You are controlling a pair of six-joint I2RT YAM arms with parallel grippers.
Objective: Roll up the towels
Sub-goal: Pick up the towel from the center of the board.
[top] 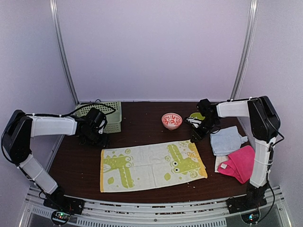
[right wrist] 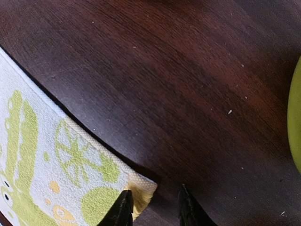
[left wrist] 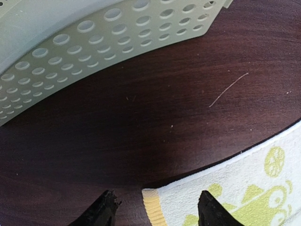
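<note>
A pale towel with a yellow-green crocodile pattern [top: 151, 165] lies spread flat in the middle of the table. My left gripper [top: 101, 141] stands open over its far left corner, and in the left wrist view that yellow-edged corner [left wrist: 155, 207] lies between the fingertips [left wrist: 106, 209]. My right gripper [top: 194, 138] is at the far right corner. Its jaws stand narrowly apart, with the towel's corner [right wrist: 141, 186] between them and one fingertip [right wrist: 121, 209] on the cloth. A light blue towel [top: 227, 140], a bright pink towel [top: 240, 162] and a cream towel [top: 220, 163] lie at the right.
A green perforated basket [top: 111, 116] stands at the back left, close behind my left gripper [left wrist: 155, 212]. A small red-patterned bowl [top: 171, 120] sits at the back centre. A green object [top: 196, 116] lies beside the right wrist. The table is dark wood [right wrist: 188, 70].
</note>
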